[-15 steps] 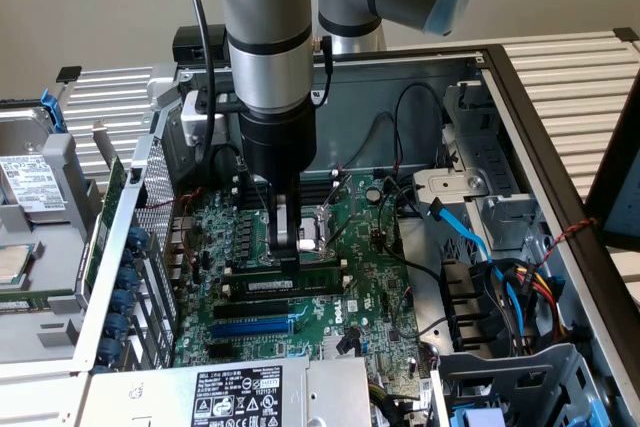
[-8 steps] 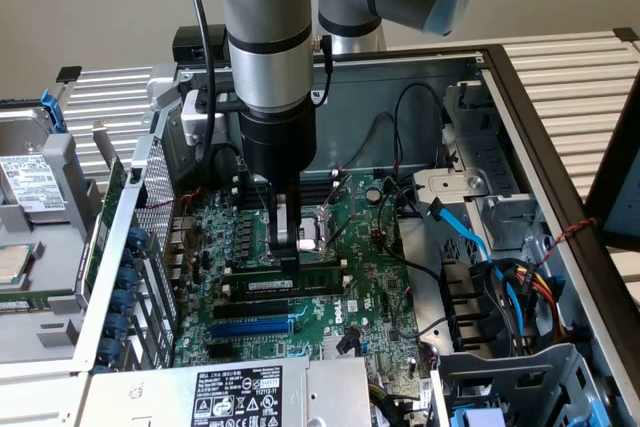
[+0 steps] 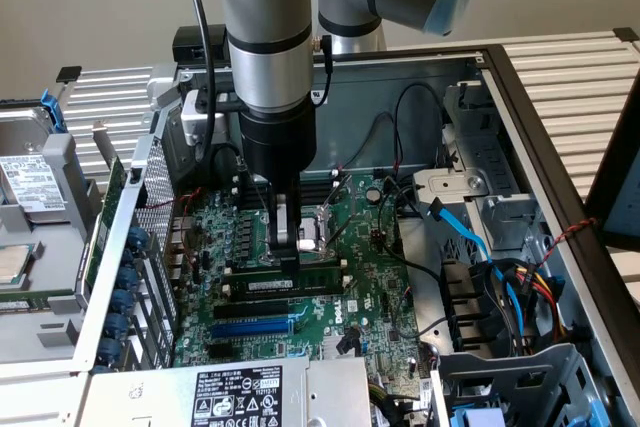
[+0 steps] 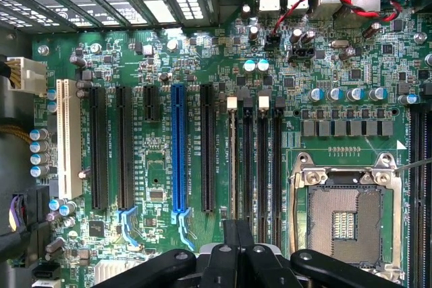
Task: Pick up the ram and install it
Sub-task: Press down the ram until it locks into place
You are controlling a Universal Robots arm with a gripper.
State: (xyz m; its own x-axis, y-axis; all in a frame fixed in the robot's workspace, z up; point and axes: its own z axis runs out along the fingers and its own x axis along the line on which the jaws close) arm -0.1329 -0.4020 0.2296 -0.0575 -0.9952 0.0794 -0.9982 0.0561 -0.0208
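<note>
Exterior view first: the gripper [image 3: 287,247] stands straight down over the motherboard [image 3: 370,297], its fingers clenched together at the top edge of the ram [image 3: 292,284], which sits upright in one of the long black memory slots [image 3: 285,299] just below the CPU socket [image 3: 318,230]; whether the fingers pinch the stick or only press on it I cannot tell. Wrist view: the closed gripper [image 4: 237,247] lines up over the thin edge of the ram [image 4: 233,160], seen end-on as a pale line in the slot beside the empty black memory slots [image 4: 263,166], with white latches [image 4: 231,103] at the far end; the blue expansion slot [image 4: 178,146] lies a few slots over, the open CPU socket [image 4: 344,224] on the other side.

Judging from this, the step in hand is seating the stick; doing it well calls for force straight down along the slot, spread evenly so both ends go in together, with no tilt toward the neighbouring slots; the latches should end snug against the stick's ends.

The board is dense with capacitors, chips and connectors; it lies inside an open computer case [image 3: 520,97], with blue and black cables [image 3: 470,237] and a drive cage on the exterior view's right, a perforated metal bracket [image 3: 140,247] on its left, and a labelled power supply [image 3: 240,395] in front; a ribbed metal surface shows beyond the case.
</note>
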